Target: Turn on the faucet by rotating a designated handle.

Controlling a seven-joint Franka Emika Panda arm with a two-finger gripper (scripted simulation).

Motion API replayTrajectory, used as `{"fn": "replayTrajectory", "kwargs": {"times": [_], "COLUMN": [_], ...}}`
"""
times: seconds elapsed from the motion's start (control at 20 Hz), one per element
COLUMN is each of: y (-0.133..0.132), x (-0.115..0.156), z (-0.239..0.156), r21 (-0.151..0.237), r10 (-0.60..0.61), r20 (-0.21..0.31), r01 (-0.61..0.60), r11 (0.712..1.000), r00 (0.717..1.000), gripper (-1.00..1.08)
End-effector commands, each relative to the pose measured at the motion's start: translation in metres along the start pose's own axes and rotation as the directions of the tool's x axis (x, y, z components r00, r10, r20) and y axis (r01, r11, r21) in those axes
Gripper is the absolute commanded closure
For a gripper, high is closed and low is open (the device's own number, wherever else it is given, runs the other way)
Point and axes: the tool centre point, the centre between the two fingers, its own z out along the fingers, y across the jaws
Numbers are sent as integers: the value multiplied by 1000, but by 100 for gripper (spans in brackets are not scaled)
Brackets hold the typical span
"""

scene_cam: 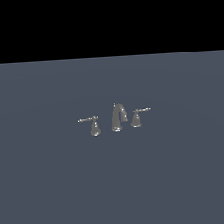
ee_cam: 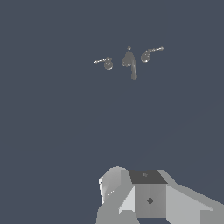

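My end effector [ee_cam: 148, 197] shows only its body, so I cannot tell whether its jaws are spread or closed; it sits well apart from the faucet [scene_cam: 118, 117]. The handle [scene_cam: 93, 124], lever level, stands at the exterior view's left; open table [scene_cam: 116, 188] surrounds it

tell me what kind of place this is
Most likely a bare simulated test scene, not a real bathroom or kitchen. A small grey faucet with two lever handles stands alone on a flat, featureless blue-grey floor, no sink or counter around it, under a plain black background.
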Motion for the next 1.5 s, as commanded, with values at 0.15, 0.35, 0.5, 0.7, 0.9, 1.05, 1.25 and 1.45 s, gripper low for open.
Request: {"fn": "replayTrajectory", "kwargs": {"times": [0.15,0.35,0.5,0.7,0.9,1.05,1.25,1.45], "y": [-1,-5,-10,-20,-32,-43,-56,-69], "x": [1,3,7,13,23,33,48,65], "z": [1,8,16,31,51,69,95,120], "r21": [0,0,0,0,1,2,3,5], "r10": [5,26,53,105,174,235,318,399], "r20": [0,-1,-1,-3,-4,-6,-8,-9], "r01": [-5,-26,-53,-105,-174,-235,-318,-399], "r11": [1000,1000,999,994,985,972,948,917], "r00": [1000,1000,999,994,985,972,948,917], "gripper": [108,108,108,108,108,108,108,108]}}
